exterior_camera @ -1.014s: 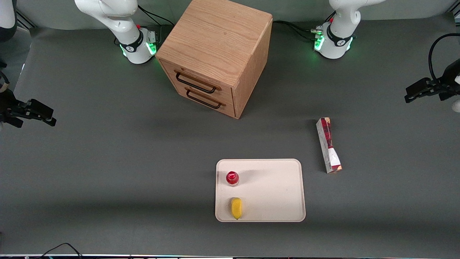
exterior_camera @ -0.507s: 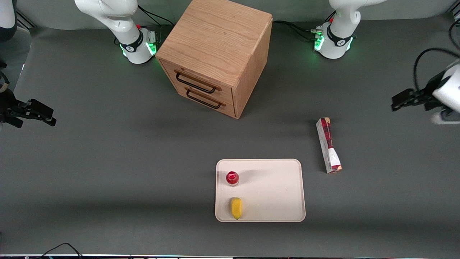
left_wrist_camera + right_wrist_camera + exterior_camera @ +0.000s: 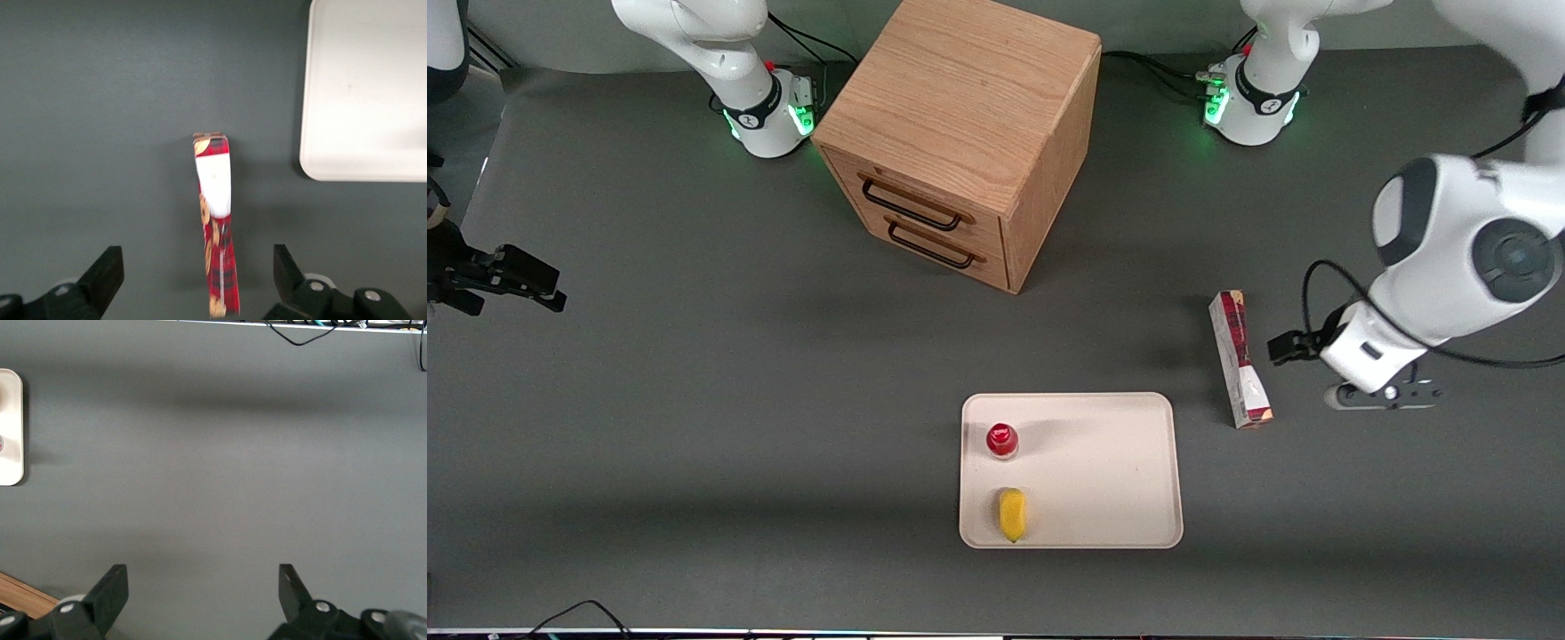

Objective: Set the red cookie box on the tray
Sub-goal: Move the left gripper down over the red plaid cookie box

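Dark red plaid cardboard marks the red cookie box (image 3: 1240, 360) (image 3: 215, 230), lying flat on the grey table (image 3: 694, 400), just beside the tray (image 3: 1120, 471) (image 3: 360, 87) at about its 2 o'clock corner and not touching it. On the cream tray sit a red-capped bottle (image 3: 1002, 440) and, nearer the front camera, a yellow item (image 3: 1012, 514). Left arm's gripper (image 3: 1294, 347) (image 3: 198, 283) hangs well above the box toward the working arm's end; its fingers (image 3: 107, 273) stand wide apart, not touching the box. Wooden drawer cabinet (image 3: 960, 133) stands at 11 o'clock from the tray.
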`<act>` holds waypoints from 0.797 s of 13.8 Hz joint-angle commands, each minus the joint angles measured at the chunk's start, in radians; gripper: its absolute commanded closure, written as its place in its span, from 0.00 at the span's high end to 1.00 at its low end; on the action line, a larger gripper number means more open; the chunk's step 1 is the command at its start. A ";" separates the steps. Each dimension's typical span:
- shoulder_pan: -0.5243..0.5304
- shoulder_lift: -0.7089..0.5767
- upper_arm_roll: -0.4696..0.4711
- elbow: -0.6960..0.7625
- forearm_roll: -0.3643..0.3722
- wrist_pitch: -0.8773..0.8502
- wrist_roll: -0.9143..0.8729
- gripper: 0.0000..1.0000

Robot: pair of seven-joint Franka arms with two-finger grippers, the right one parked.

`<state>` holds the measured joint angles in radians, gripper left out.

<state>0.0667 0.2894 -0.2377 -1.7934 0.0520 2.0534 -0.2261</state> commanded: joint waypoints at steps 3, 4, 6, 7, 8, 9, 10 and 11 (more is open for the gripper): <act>-0.010 0.000 0.008 -0.203 0.043 0.203 -0.113 1.00; -0.011 0.010 0.008 -0.240 0.043 0.256 -0.134 1.00; -0.016 0.027 0.008 -0.314 0.043 0.380 -0.147 1.00; -0.018 0.042 0.008 -0.332 0.043 0.419 -0.175 1.00; -0.025 0.056 0.008 -0.336 0.043 0.429 -0.215 1.00; -0.034 0.068 0.008 -0.336 0.045 0.432 -0.243 1.00; -0.036 0.079 0.008 -0.336 0.049 0.438 -0.265 0.95; -0.036 0.085 0.008 -0.340 0.052 0.447 -0.266 0.71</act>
<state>0.0467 0.3701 -0.2375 -2.1239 0.0791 2.4775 -0.4361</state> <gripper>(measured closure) 0.044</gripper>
